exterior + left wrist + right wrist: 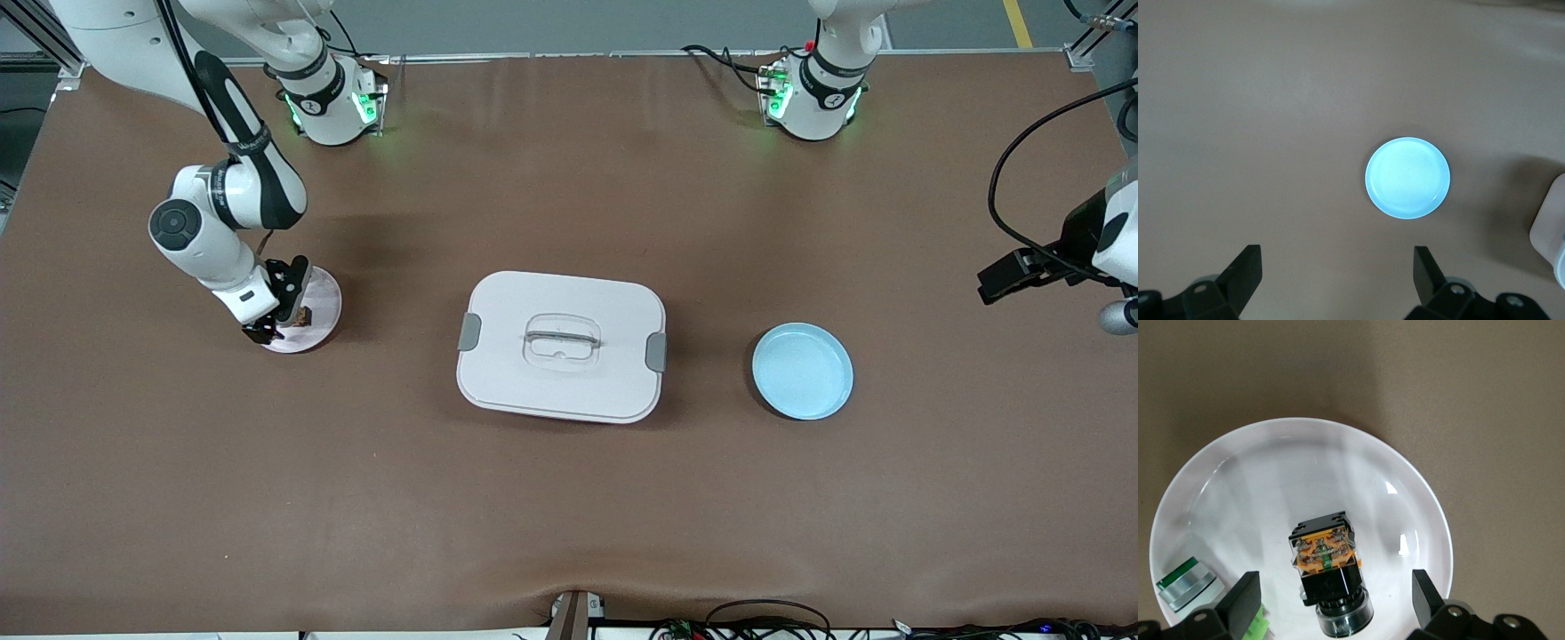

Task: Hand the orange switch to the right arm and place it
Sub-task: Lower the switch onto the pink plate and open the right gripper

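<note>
Front view: right gripper (271,313) low over the white plate (324,298) at the right arm's end, jaws spread, gripping nothing. Switch (1328,570) lies on that plate between the fingers (1241,600), beside a green-and-silver part (1185,585). Best lift straight up, avoid nudging it. White box (562,347) mid-table, then blue plate (803,371). Left gripper (1338,283) waits above the table, released, empty.

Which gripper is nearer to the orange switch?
Right. The right gripper is directly over the orange switch on the white plate; the left gripper waits above the table's other end.
</note>
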Tool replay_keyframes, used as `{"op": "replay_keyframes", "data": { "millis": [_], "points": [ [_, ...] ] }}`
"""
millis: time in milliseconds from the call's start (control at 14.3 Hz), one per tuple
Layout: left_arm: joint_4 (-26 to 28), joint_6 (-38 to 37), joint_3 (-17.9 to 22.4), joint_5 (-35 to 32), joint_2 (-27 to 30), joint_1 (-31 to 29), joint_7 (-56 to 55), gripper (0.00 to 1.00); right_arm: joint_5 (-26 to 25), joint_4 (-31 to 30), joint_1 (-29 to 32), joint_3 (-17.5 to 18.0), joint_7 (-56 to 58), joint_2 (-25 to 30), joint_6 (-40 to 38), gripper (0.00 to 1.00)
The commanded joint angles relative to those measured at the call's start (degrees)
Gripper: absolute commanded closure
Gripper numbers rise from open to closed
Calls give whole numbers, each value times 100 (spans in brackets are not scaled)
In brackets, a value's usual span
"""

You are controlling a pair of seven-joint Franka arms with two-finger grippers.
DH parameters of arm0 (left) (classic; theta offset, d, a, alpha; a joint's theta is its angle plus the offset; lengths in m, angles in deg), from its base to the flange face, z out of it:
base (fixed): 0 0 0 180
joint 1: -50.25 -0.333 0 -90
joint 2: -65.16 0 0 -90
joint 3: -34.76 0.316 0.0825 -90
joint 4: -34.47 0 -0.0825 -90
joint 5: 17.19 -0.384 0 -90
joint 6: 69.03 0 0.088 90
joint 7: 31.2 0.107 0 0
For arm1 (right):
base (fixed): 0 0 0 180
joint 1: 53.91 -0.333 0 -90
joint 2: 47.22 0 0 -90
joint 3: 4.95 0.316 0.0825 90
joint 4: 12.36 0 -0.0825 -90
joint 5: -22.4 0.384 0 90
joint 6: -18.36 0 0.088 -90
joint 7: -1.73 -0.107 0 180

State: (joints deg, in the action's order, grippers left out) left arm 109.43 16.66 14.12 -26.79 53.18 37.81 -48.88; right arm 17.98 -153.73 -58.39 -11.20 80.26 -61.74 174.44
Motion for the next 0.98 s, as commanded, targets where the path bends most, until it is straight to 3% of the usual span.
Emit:
{"op": "replay_keyframes", "data": {
  "millis": [0,140,419,698,907],
  "points": [
    [80,-131,15,28,239,-57,299,0,-14,328,9,89,-153,248,-777,0],
    [89,-262,208,89,328,75,414,0,-14,714,17,89,-215,275,-1393,0],
    [334,-395,1639,800,801,1137,729,0,-14,1356,44,80,-1020,284,-2334,0],
    [703,-369,2142,854,1197,1560,1179,0,-14,1822,52,88,-2690,222,-3336,0],
    [818,-351,2222,854,1330,1692,1188,0,-5,2191,61,89,-4096,178,-3926,0]
  ]
}}
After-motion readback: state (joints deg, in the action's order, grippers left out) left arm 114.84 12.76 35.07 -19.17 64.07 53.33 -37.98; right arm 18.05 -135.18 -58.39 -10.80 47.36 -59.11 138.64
